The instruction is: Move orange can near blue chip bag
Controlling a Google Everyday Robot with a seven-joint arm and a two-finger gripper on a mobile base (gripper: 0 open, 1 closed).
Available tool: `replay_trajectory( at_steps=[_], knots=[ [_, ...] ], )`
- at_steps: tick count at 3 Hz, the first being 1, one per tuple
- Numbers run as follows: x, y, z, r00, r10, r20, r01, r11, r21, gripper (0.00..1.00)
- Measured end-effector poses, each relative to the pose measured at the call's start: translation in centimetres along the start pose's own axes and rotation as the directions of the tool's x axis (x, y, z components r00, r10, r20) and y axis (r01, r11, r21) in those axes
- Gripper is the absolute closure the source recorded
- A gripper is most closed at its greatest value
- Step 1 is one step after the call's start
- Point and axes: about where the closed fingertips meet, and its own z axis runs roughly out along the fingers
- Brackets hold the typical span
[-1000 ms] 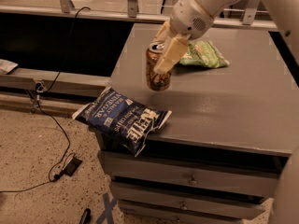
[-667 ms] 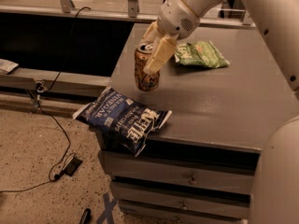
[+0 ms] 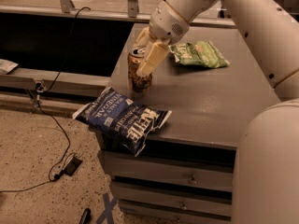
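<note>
One change stands out: our hand point(image 3: 145, 56) now sits further left and a little nearer than it did a second ago, and the orange can point(image 3: 139, 80) has travelled with it. We have the two fingers opening at the can's sides, releasing it upright just below its silver top. The can is now close to the left edge of the tabletop point(image 3: 205, 101), just beyond the far side of the blue chip bag point(image 3: 124, 120), which lies crumpled over the near left corner and has not moved. The green bag point(image 3: 198, 54) is left behind on the far right, well apart from the can. We cannot tell whether the can's base touches the tabletop or hangs just above it. We judge the carry done or almost done: what remains is to be sure the can is down and finish letting go of it.
</note>
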Motion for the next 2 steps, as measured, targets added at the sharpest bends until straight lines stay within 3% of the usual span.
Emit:
replay_trajectory(
  at_steps=[1, 2],
  knots=[
    [0.77, -0.06, 1.0, 1.0, 0.018, 0.004, -0.018, 0.9995, -0.025, 0.12],
    [1.14, 0.0, 1.43, 0.999, 0.03, 0.014, -0.029, 0.9988, -0.039, 0.0]
  ],
)
